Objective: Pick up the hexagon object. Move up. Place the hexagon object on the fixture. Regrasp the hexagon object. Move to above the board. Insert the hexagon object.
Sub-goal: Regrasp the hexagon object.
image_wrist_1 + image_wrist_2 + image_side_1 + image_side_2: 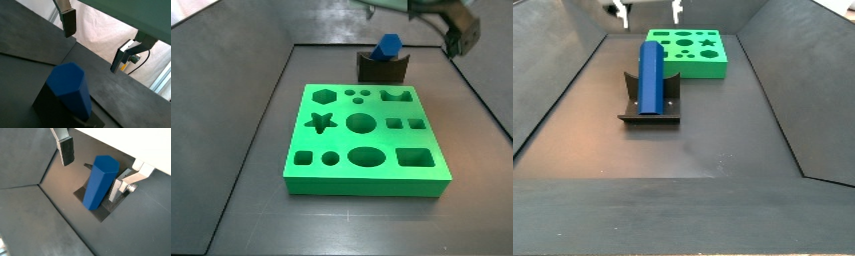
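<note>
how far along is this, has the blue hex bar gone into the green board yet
Not yet. Done: the hexagon object rests tilted on the fixture, released. In hand: nothing; the gripper is open above it, fingers clear of the bar, so the regrasp looks next. Left: carrying it above the board and inserting it; the hexagon hole is still empty.
</note>
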Controlling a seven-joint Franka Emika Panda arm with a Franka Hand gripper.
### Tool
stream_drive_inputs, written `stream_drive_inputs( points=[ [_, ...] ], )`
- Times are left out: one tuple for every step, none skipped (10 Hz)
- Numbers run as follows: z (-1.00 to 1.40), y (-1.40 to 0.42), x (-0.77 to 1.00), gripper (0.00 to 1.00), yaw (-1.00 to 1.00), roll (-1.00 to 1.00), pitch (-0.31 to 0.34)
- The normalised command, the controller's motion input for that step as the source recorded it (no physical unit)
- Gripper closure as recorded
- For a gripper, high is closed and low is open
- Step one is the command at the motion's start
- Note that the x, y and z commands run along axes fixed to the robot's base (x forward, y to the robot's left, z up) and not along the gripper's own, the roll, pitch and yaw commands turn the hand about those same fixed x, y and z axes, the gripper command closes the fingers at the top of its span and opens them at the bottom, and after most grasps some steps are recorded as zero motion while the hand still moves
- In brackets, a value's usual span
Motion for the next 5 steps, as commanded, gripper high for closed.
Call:
stream_drive_inputs(
  points=[
    [-1.0, -0.01, 0.15, 0.0, 0.11, 0.1, -0.061],
    [-1.0, -0.01, 0.15, 0.0, 0.08, 0.1, -0.065],
    [-0.96, -0.02, 0.16, 0.0, 0.06, 0.09, -0.063],
    [-0.86, -0.02, 0.14, 0.0, 0.05, 0.09, -0.057],
    [-0.6, -0.02, 0.11, 0.0, 0.02, 0.09, -0.038]
  ],
)
